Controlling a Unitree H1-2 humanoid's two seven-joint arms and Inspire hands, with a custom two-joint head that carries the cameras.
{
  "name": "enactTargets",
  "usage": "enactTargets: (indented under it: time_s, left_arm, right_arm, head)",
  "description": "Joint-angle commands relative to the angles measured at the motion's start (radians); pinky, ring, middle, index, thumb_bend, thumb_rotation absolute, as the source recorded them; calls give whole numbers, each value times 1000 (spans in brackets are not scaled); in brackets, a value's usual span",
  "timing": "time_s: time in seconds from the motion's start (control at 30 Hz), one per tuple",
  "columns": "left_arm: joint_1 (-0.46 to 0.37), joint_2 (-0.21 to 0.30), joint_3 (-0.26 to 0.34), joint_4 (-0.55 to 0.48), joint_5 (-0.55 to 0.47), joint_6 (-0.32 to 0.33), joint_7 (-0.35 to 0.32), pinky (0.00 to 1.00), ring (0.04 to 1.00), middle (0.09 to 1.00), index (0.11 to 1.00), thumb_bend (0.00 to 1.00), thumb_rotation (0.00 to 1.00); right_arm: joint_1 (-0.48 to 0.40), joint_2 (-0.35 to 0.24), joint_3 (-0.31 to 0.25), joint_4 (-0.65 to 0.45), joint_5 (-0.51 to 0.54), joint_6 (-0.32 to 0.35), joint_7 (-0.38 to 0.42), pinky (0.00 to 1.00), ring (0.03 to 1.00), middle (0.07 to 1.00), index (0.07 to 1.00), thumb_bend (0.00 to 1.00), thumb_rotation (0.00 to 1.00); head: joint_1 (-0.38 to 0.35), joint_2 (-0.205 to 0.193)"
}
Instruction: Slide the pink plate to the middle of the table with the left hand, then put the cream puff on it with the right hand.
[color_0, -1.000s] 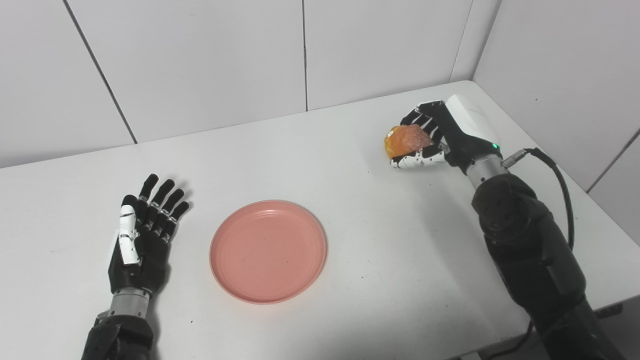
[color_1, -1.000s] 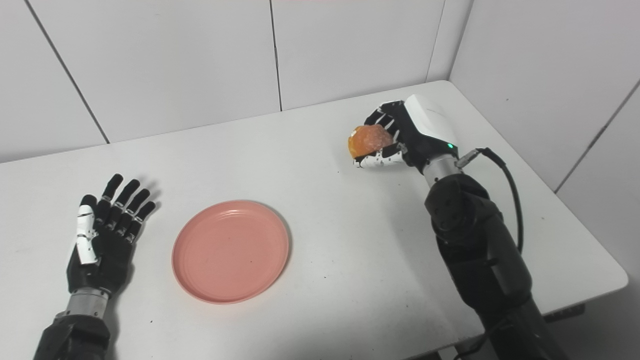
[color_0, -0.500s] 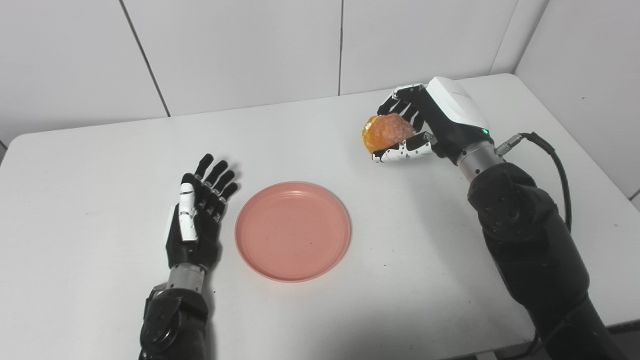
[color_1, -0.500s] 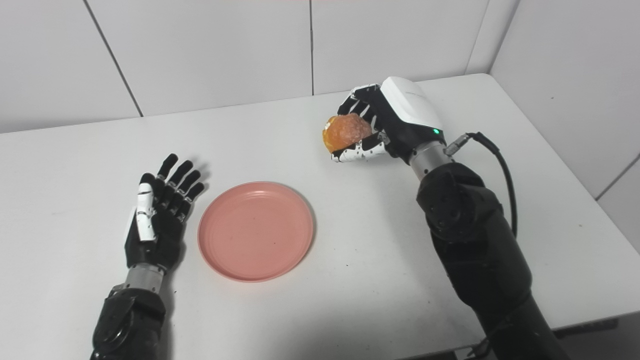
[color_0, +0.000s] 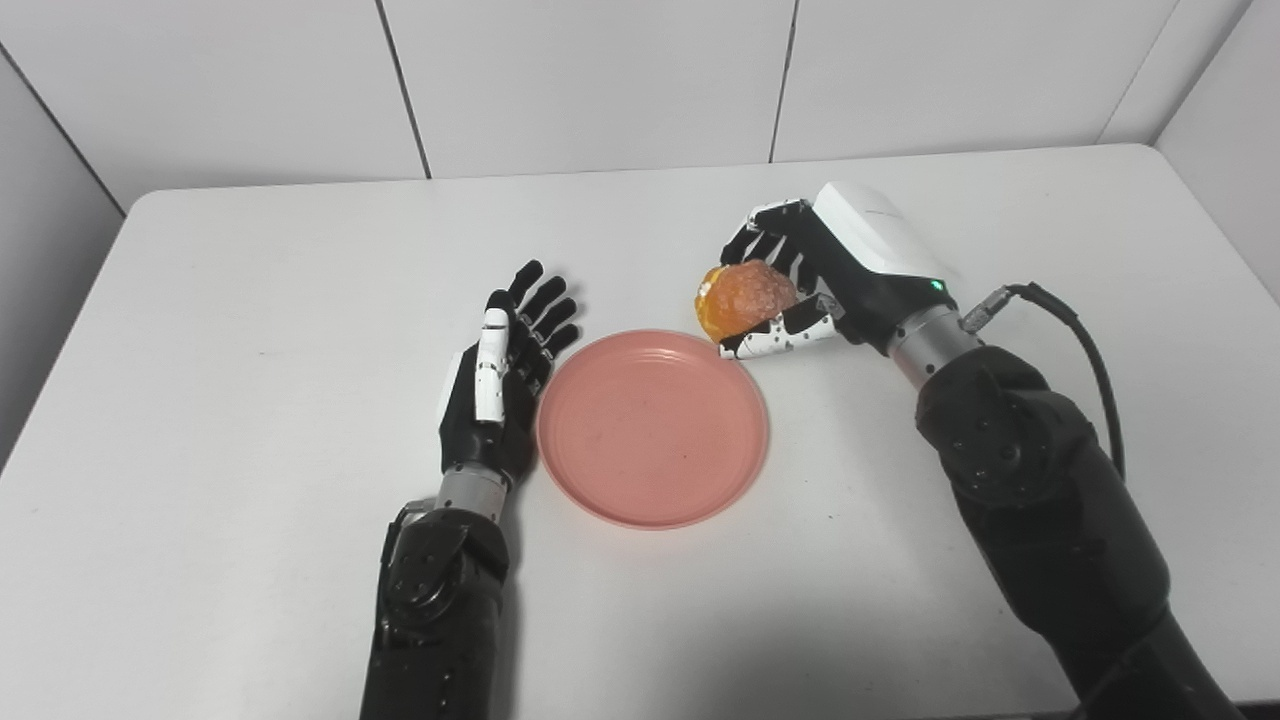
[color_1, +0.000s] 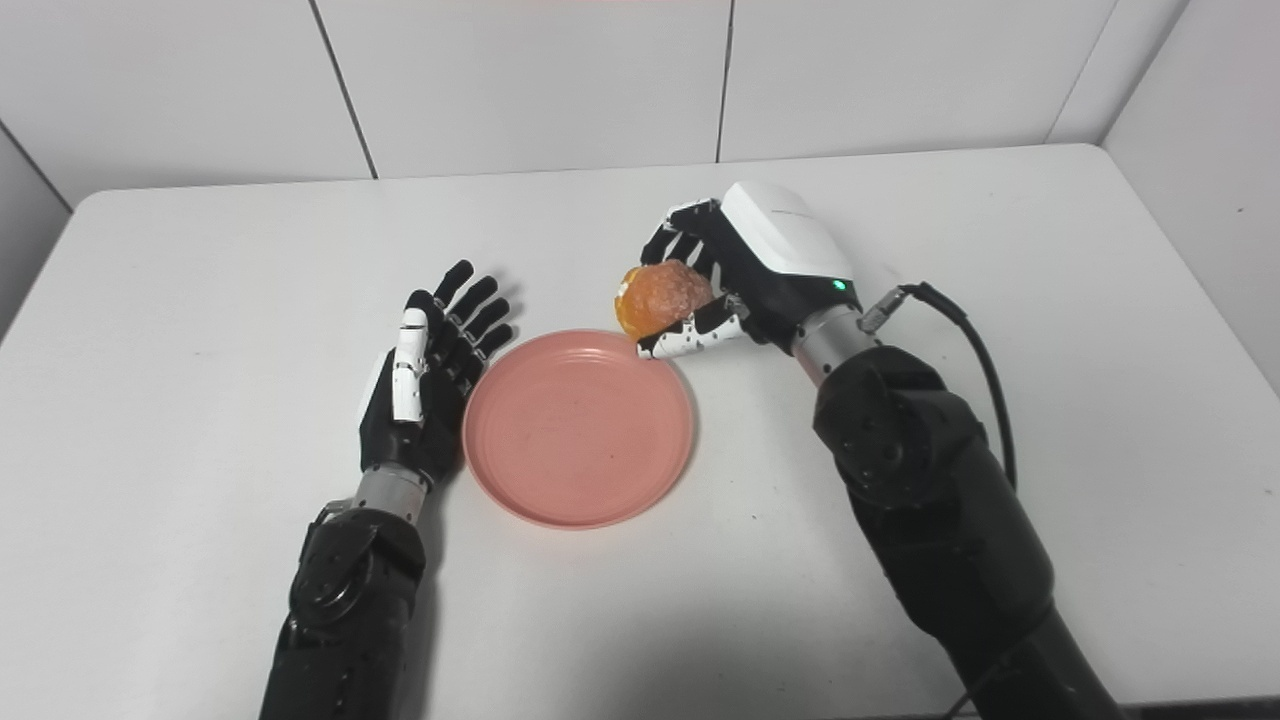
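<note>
Pink plate (color_0: 652, 430) lies flat mid-surface (color_0: 250, 300), round, no long axis. Left hand (color_0: 497, 395), fingers spread, empty, beside its left rim. Right hand (color_0: 800, 290) clamped on cream puff (color_0: 745, 298) above far-right rim.

Lit brightly and evenly from overhead, with no dim corners. Casting only soft, faint shadows: a thin one hugging the near rim of the plate (color_0: 652, 430), a pale one beside the left hand (color_0: 500, 385), another under the right hand (color_0: 800, 285) on the white desk (color_0: 250, 300). Showing mild sheen on the white hand shell, no harsh glare. Staying sharp across both views, without motion blur. Bending the wall seams slightly toward the edges.
</note>
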Motion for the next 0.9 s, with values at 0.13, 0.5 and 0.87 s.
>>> enactTargets:
  time_s: [0.13, 0.5, 0.87]
  left_arm:
    - [-3, -28, -16, -8, 26, 9, 27, 860, 868, 879, 883, 433, 1000]
    - [-4, -42, -25, -17, 32, 17, 44, 843, 856, 868, 873, 430, 1000]
    - [-6, -48, -29, -15, 37, 16, 52, 841, 859, 868, 867, 435, 1000]
  right_arm:
    - [-24, 38, 24, 12, 32, -72, -35, 346, 421, 490, 489, 500, 127]
    - [-1, 78, 109, 57, 18, -57, -19, 328, 412, 499, 490, 500, 127]
    - [24, 88, 157, 115, 3, -90, -39, 324, 398, 475, 489, 499, 125]
  head:
    - [27, 7]
    - [51, 18]
    - [58, 24]
